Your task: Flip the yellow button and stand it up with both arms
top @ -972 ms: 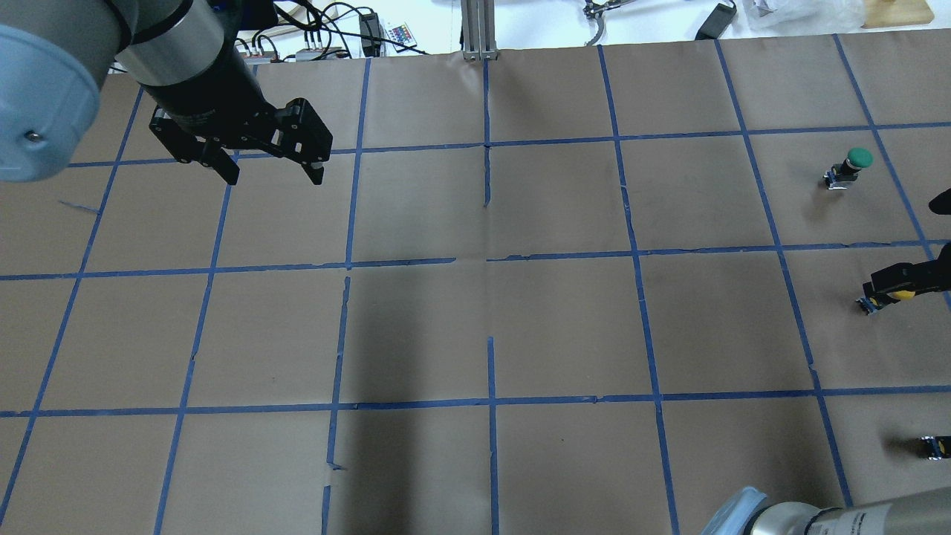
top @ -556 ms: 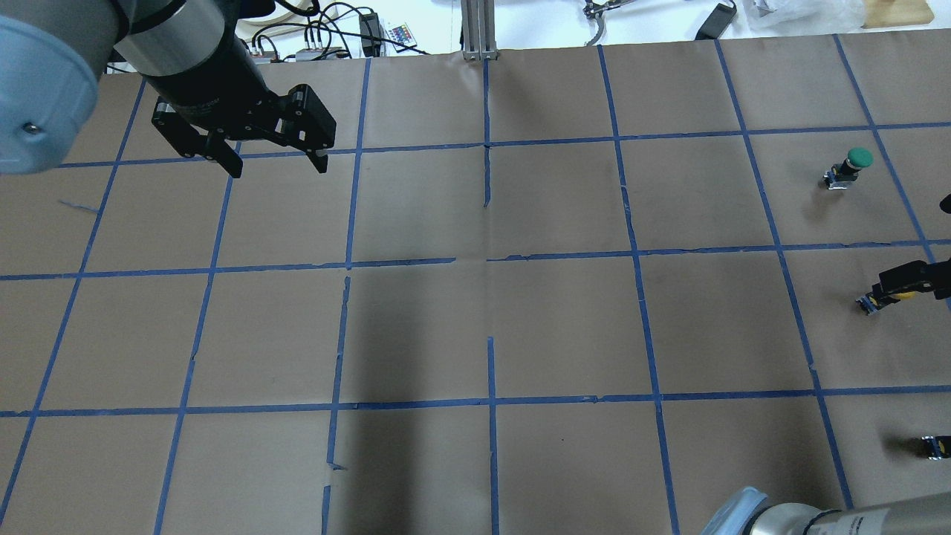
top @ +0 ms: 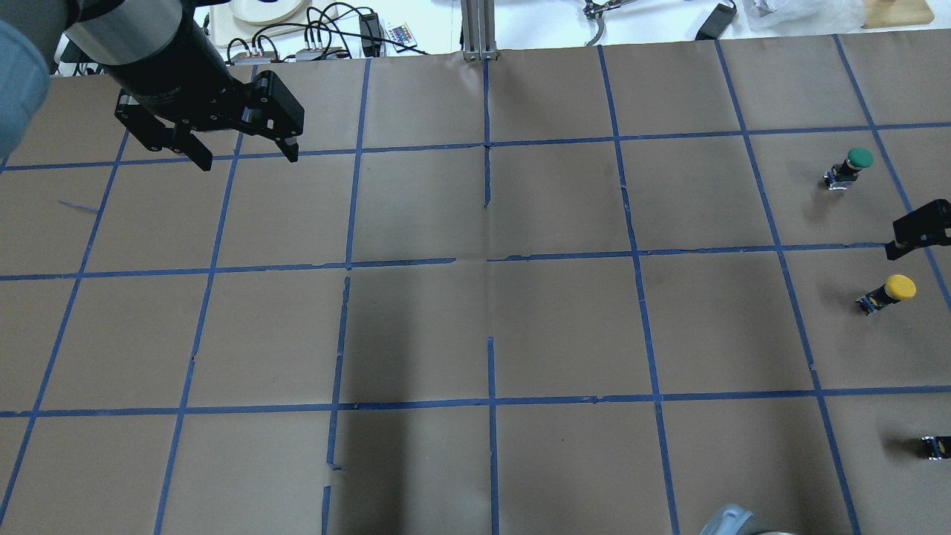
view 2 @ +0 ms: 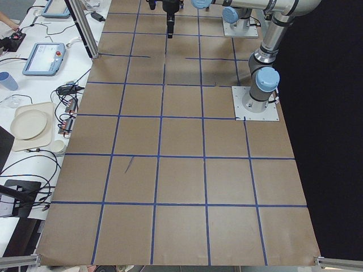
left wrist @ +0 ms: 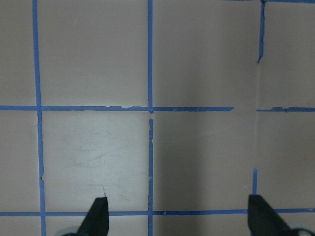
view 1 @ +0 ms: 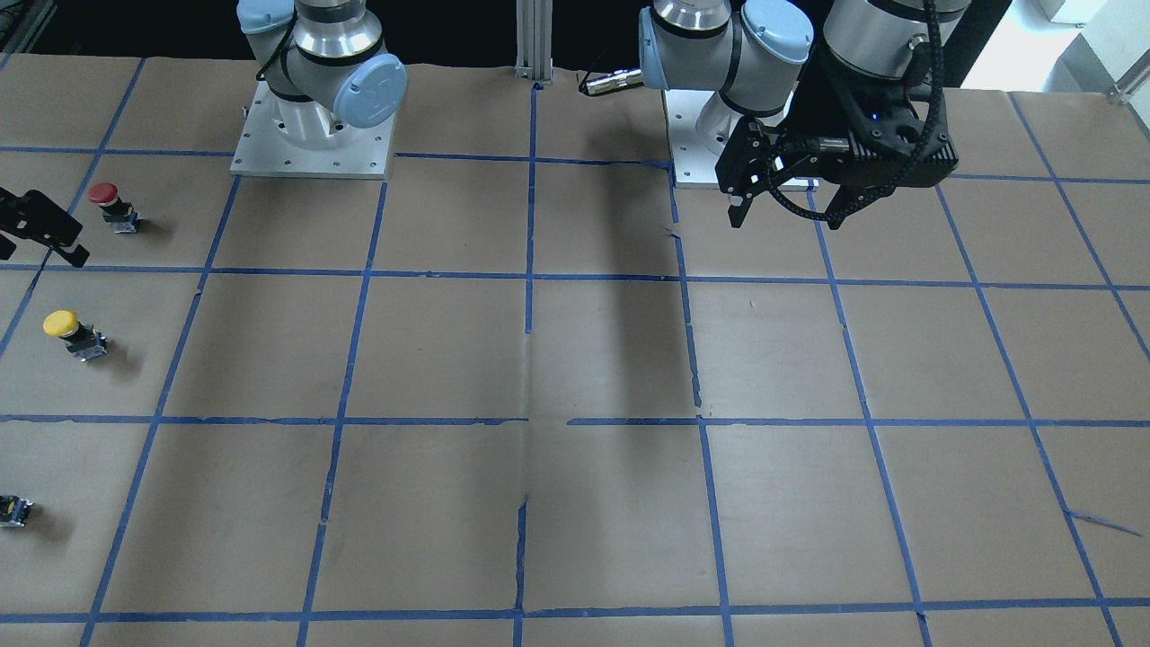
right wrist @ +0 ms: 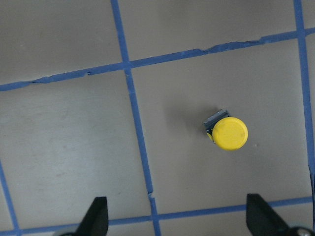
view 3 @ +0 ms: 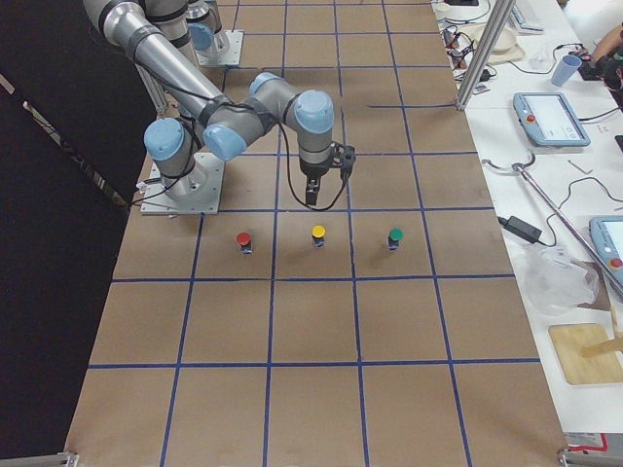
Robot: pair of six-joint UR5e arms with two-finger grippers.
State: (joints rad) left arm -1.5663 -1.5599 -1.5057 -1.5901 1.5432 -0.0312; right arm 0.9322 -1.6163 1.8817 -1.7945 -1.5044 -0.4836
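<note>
The yellow button [top: 897, 287] stands upright on the brown paper at the table's right end, cap on top; it also shows in the front view [view 1: 65, 328], the right side view [view 3: 318, 233] and the right wrist view [right wrist: 229, 133]. My right gripper [right wrist: 179, 219] is open and empty, raised clear of the button. Only one of its fingers [top: 921, 227] shows at the overhead view's right edge. My left gripper [top: 247, 157] is open and empty, high over the far left of the table. It also shows in the front view [view 1: 786, 216] and the left wrist view [left wrist: 179, 219].
A green button [top: 854, 162] stands beyond the yellow one, and a red button [view 1: 106, 198] stands on its robot side. A small dark body with a yellow mark [top: 935, 446] is cut by the frame edge. Blue tape lines grid the paper.
My right gripper has drawn away from the yellow button; a finger that covered its cap is now off it. My left gripper has moved left and towards the table's back.
</note>
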